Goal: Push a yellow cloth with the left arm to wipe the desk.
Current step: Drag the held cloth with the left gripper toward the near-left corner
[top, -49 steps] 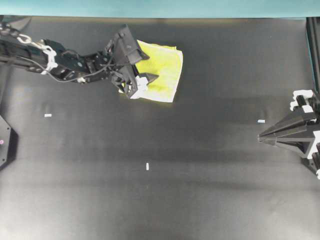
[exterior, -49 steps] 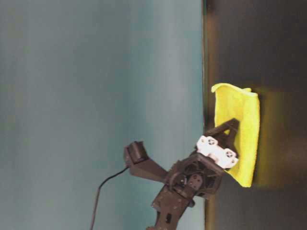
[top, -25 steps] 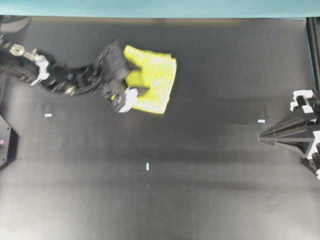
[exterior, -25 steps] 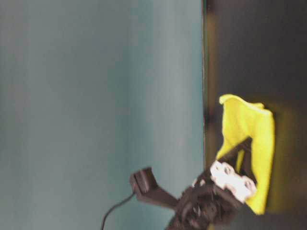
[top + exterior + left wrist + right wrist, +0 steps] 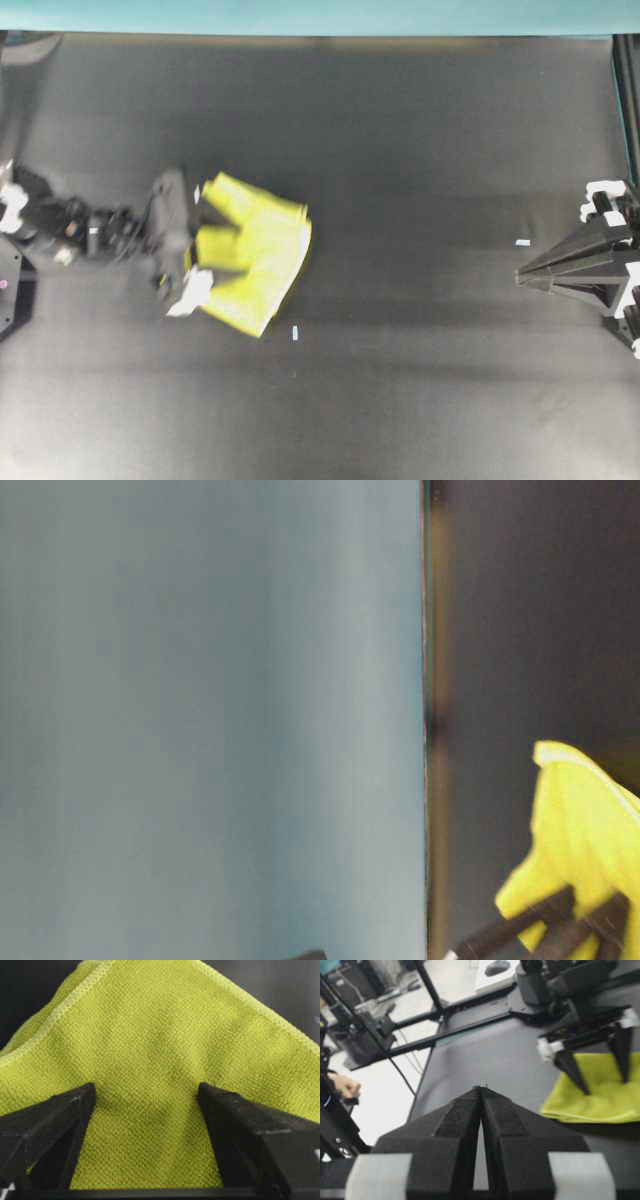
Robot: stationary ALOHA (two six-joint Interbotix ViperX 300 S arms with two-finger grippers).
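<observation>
The yellow cloth (image 5: pixel 265 255) lies on the black desk (image 5: pixel 420 150), left of centre, turned at a slant. The left arm (image 5: pixel 90 228) reaches in from the left edge. My left gripper (image 5: pixel 226 250) is open, and both fingertips (image 5: pixel 86 1094) press down on the cloth (image 5: pixel 160 1030), which spreads between and beyond them. In the right wrist view the left gripper (image 5: pixel 605 1085) stands on the cloth (image 5: pixel 600 1102). The table-level view shows only a cloth corner (image 5: pixel 585 825) and the dark fingers (image 5: pixel 520 930). My right gripper (image 5: pixel 522 273) rests shut at the desk's right edge, empty.
Small white tape marks sit just below the cloth (image 5: pixel 295 333) and near the right gripper (image 5: pixel 522 242). A teal wall (image 5: pixel 320 15) runs along the back edge. A black frame rail (image 5: pixel 626 100) stands at the far right.
The left gripper has slid from the back of the desk toward the front left, carrying the cloth under its fingers. The cloth has turned somewhat. The right gripper has not moved.
</observation>
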